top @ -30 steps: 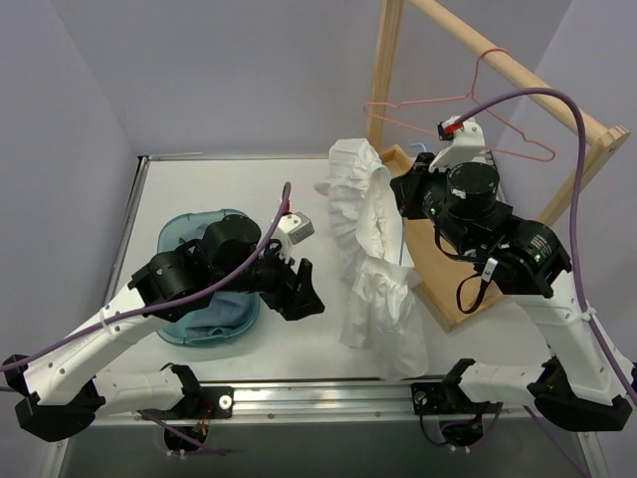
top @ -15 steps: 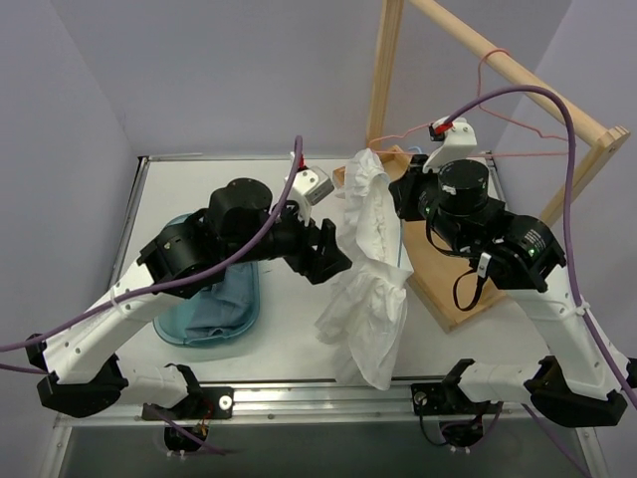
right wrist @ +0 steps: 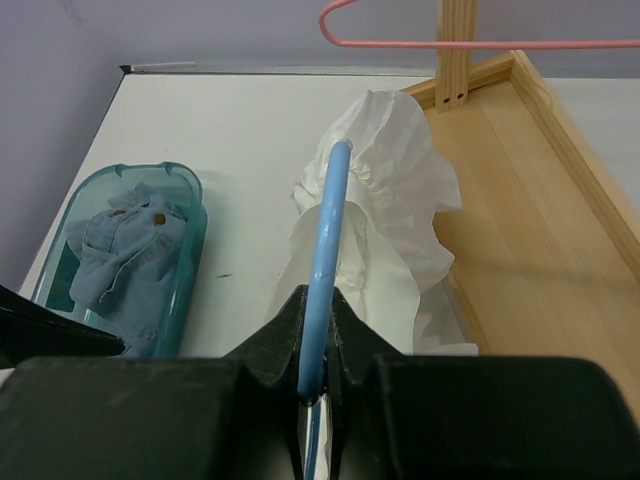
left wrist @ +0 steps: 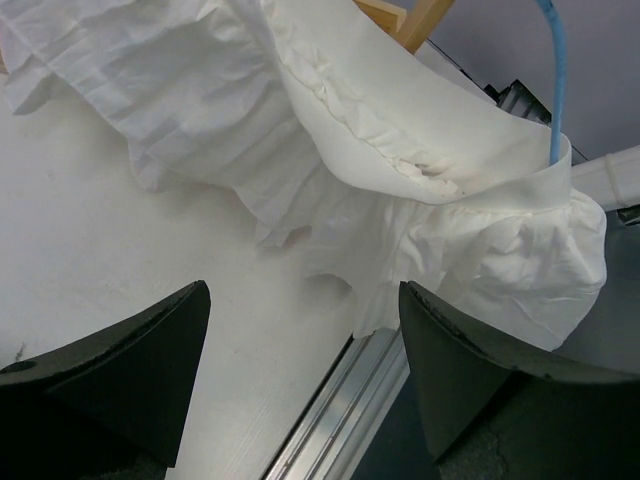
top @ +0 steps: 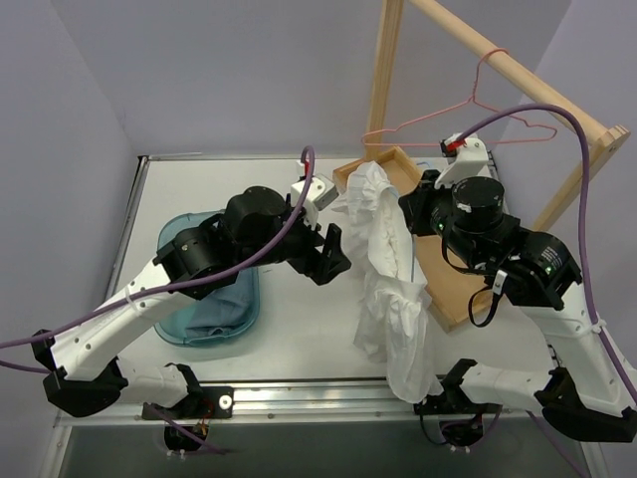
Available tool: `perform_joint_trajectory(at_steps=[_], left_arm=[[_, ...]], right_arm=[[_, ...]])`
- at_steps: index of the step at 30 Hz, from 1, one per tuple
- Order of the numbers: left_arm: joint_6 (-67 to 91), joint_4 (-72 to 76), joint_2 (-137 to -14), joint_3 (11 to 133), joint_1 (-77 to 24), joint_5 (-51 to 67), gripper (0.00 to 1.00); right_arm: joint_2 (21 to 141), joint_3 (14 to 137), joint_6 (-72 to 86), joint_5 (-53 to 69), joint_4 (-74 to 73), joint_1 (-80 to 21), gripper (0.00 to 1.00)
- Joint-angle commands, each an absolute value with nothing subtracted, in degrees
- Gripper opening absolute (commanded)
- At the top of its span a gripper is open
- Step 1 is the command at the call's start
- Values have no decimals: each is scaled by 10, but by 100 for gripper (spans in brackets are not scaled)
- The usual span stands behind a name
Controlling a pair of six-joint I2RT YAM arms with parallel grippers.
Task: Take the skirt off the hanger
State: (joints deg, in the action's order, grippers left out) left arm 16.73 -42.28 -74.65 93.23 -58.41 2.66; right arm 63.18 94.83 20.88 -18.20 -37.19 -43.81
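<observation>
Top external: where's the skirt (top: pixel 393 269)? (A)

Middle-right of the tabletop (top: pixel 199 189), a white pleated mass. The top is bunched by the foot of the wooden rack (top: pixel 386 70) and the rest trails toward the near edge. Long axis runs far-to-near, leaning a bit right. (B)

And the hanger (right wrist: pixel 327 250)? (A)

Light-blue wire. The right wrist view shows the right tool (right wrist: pixel 316 320) pinched tight on it, with the wire running straight out from the fingers into the fabric. The left wrist view shows the waistband looped over that wire. So the skirt's on the hanger, not off yet. (B)

Left tool (left wrist: pixel 300 380)? (A)

Fingers spread wide, nothing in them. It hovers just left of the skirt, above the tabletop, and isn't touching cloth as far as I can tell. In its own camera the fabric lies right ahead of the gap, waistband up and to the right. (B)

Which arm pulls? (A)

My guess is the left. The right one is busy holding the wire, and the left is free and beside the cloth. The skirt lies to its right, so it'd reach rightward, take the waistband near the wire and draw it off the end. (B)

Anything in the way? (A)

The pink hanger (right wrist: pixel 480 43) is up on the rack, well apart. The teal bin (right wrist: pixel 190 230) with the denim garment (right wrist: pixel 115 250) is over on the left, also apart. The risk is grabbing only loose pleats. (B)
</observation>
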Motion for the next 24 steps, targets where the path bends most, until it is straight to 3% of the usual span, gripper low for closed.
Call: perform_joint_trajectory(at_steps=[1, 5, 10, 15, 24], left_arm=[[206, -383, -711, 908, -588, 47, 84], [225, -412, -722, 934, -610, 27, 81], [200, -491, -783, 1037, -743, -123, 80], [186, -540, -836, 1095, -790, -177, 81], [183, -518, -816, 1018, -828, -322, 84]], right_arm=[[602, 917, 230, -217, -331, -436, 0], [610, 904, 296, -295, -319, -435, 0], [663, 938, 364, -352, -342, -435, 0], [696, 955, 425, -396, -369, -435, 0], [719, 989, 453, -364, -378, -435, 0]])
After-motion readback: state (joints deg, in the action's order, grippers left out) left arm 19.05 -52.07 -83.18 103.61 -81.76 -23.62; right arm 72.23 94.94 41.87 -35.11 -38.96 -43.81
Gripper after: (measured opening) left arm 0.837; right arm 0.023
